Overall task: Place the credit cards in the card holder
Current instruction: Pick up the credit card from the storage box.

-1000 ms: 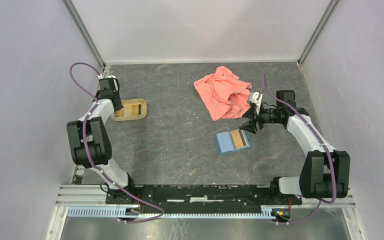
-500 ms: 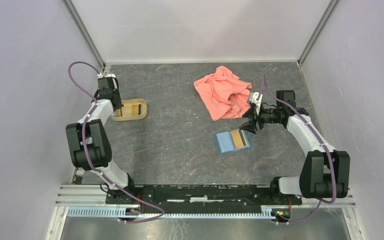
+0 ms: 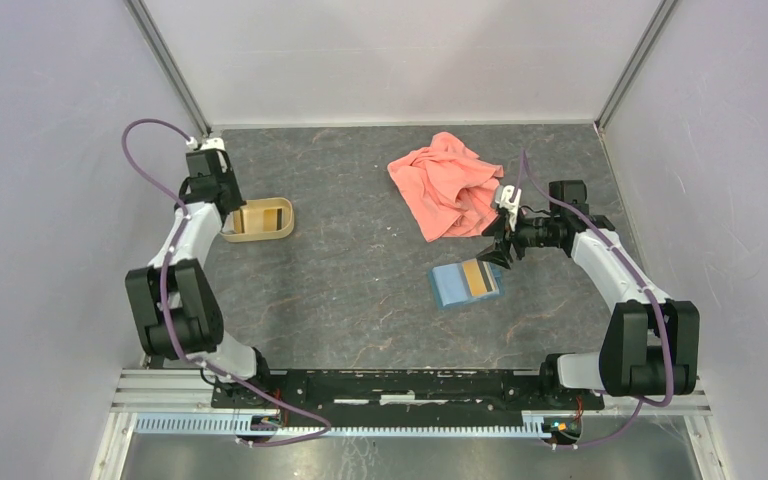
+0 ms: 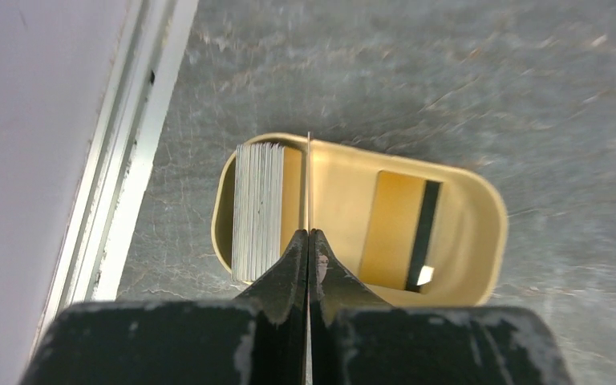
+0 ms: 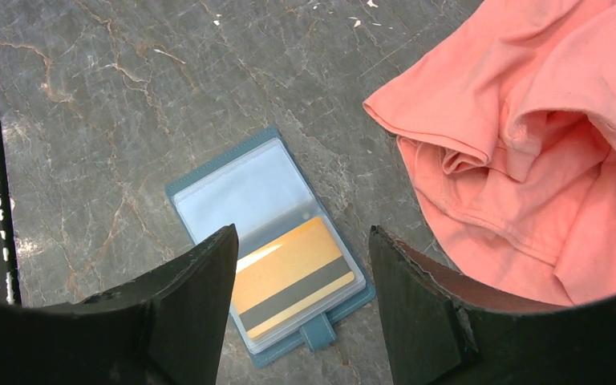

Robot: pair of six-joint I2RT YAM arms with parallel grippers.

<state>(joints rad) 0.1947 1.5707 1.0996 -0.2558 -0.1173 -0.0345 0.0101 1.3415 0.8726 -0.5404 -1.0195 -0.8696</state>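
- Fingers of the left gripper [image 4: 310, 234] are pinched tight on a single credit card [image 4: 310, 180], held on edge so that the left wrist view shows only a thin line above the fingertips.
- That card stands over the tan oval tray [image 4: 481, 241], which sits beside the left edge of the table [image 3: 360, 300], toward the far-left corner.
- Inside the tray, a stack of credit cards [image 4: 258, 208] stands on edge at the left end, just beside the pinched card.
- A flat credit card [image 4: 405, 228], orange-gold with a dark stripe, lies in the right half of the tray.
- Right of the table's centre lies the card holder [image 5: 245, 192], teal-blue and folded open, its clear sleeves facing up.
- One sleeved credit card [image 5: 293, 277] already lies in the page nearest the snap tab [image 5: 319, 331].
- The right gripper [image 5: 301, 241] hangs above that open page with its jaws spread wide, holding nothing.
- A crumpled salmon-pink cloth [image 3: 445, 185] lies beyond the card holder, near the far edge, apart from it.
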